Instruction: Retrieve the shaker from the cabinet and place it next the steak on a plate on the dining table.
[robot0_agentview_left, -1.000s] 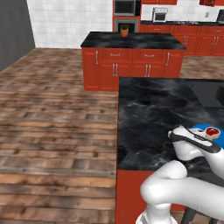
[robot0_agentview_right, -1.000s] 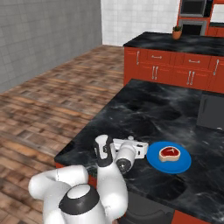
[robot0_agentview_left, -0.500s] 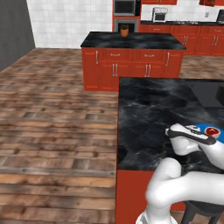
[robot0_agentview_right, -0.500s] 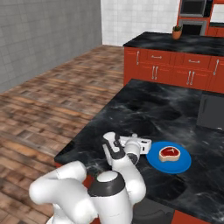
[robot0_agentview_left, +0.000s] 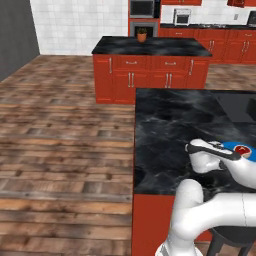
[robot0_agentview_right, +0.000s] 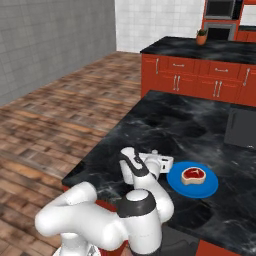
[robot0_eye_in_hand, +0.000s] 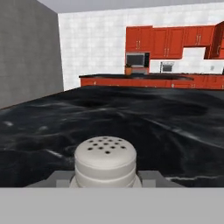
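Note:
The shaker (robot0_eye_in_hand: 105, 161), grey with a pale holed cap, sits at the bottom centre of the hand view. My gripper (robot0_eye_in_hand: 105, 177) is shut on it, a grey finger on each side. It hangs low over the dining table (robot0_eye_in_hand: 131, 113), a black white-veined marble top (robot0_agentview_left: 170, 130) (robot0_agentview_right: 190, 125). In the right base view the arm's end lies just left of the blue plate (robot0_agentview_right: 206, 188). The steak (robot0_agentview_right: 193, 174) lies on that plate. The plate (robot0_agentview_left: 231, 146) and steak (robot0_agentview_left: 243, 149) also peek out behind the hand. I cannot tell which of the red wall cabinets (robot0_eye_in_hand: 153, 41) is the task's cabinet.
A red island (robot0_agentview_left: 150, 47) with a potted plant (robot0_agentview_left: 142, 35) (robot0_agentview_right: 201, 36) stands beyond the table. A dark flat inset (robot0_agentview_right: 242, 127) lies in the tabletop behind the plate. The table's left edge (robot0_agentview_left: 135, 150) drops to wooden floor.
The arm's elbow has swung round in front of the cameras and the hand has turned a little beside the plate. The grip on the shaker stays shut.

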